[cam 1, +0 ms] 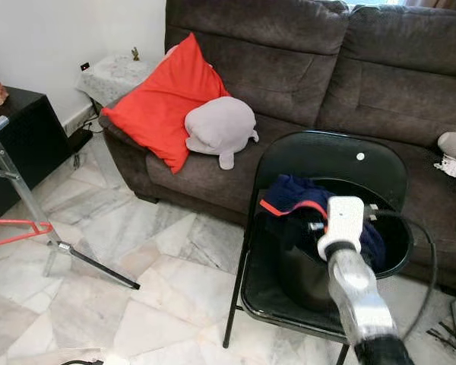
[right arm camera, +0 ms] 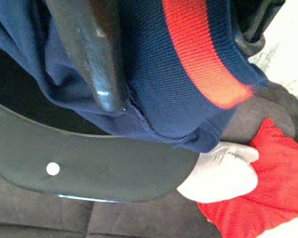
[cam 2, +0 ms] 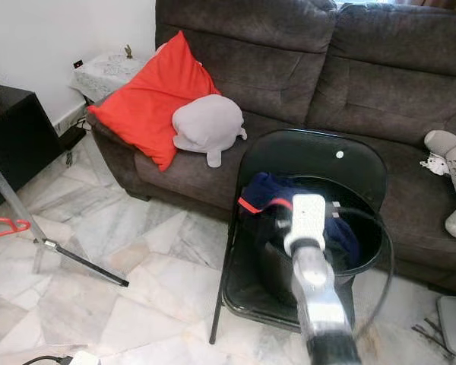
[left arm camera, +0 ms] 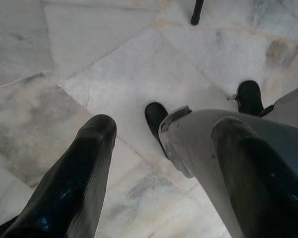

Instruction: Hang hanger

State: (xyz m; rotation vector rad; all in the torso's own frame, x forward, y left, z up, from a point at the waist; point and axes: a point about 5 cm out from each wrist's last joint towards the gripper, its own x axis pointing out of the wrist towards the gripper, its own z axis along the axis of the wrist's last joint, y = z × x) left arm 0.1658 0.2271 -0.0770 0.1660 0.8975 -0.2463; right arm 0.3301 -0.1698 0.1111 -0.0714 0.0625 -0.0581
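Note:
A red hanger [cam 1: 19,230] hangs low on a metal stand [cam 1: 21,190] at the far left, well away from both arms. On the black folding chair [cam 1: 327,156] sits a black basket [cam 1: 399,243] holding a navy garment with a red stripe [cam 1: 292,194]. My right arm [cam 1: 349,266] reaches into the basket. In the right wrist view my right gripper [right arm camera: 184,74] is open, with the navy garment [right arm camera: 154,74] lying between its fingers and one finger [right arm camera: 89,54] pressed against the cloth. My left gripper [left arm camera: 165,126] hangs open over the marble floor beside my own leg.
A dark brown sofa [cam 1: 380,68] runs behind the chair, with a red cushion [cam 1: 163,106] and a grey plush [cam 1: 220,128] on it. A black cabinet [cam 1: 15,144] stands at the left. The stand's leg [cam 1: 99,270] slants across the marble floor. Cables [cam 2: 433,334] lie at the lower right.

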